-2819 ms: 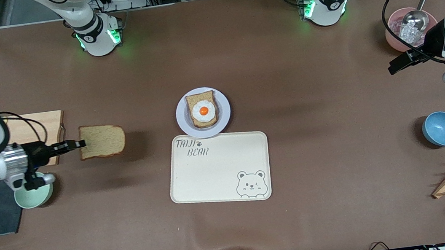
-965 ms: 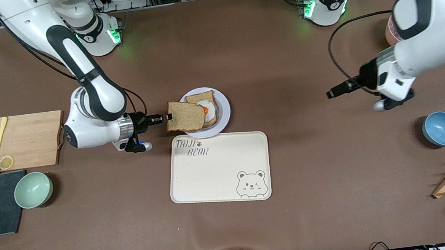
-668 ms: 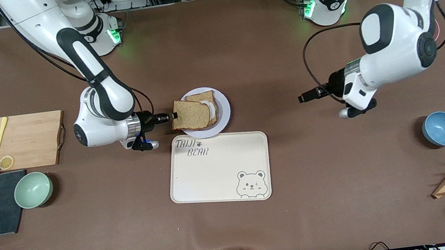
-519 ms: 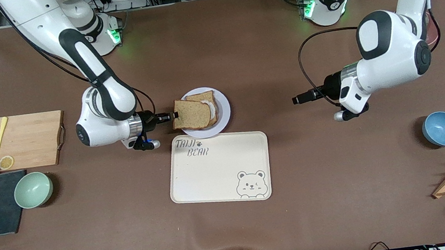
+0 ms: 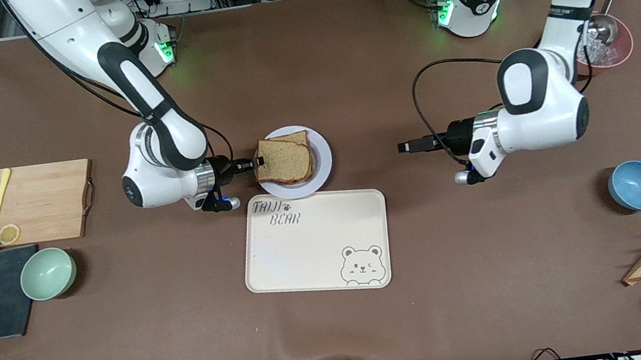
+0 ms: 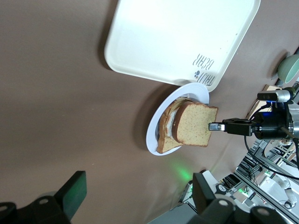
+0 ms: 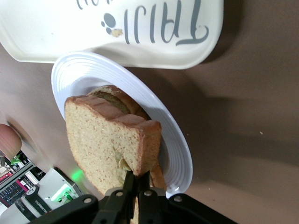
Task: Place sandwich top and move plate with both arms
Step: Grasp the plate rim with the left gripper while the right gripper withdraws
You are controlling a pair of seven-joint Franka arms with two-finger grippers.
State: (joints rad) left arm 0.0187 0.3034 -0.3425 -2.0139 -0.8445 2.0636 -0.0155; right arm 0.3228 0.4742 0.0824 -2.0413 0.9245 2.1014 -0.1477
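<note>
We lower the top onto the sandwich.

Front view: our right gripper [image 5: 257, 164], pinched tight on the top's [image 5: 286, 158] edge, holds it over the plate [image 5: 322, 154]; our left gripper [image 5: 404, 147] hangs fully open over the table near the plate.
Left wrist view: the top lies almost flat, slightly tilted, long axis along the right gripper's line.
Right wrist view: we judge the next move is lowering, then releasing.

Front view: high, across the table, facing both arm bases, covers the whole table [image 5: 130, 325]. Left wrist view: farther off, looks toward plate [image 6: 154, 140] and tray [image 6: 154, 42]. Right wrist view: very close on plate [image 7: 177, 140]. All three share plate and tray corner.
</note>
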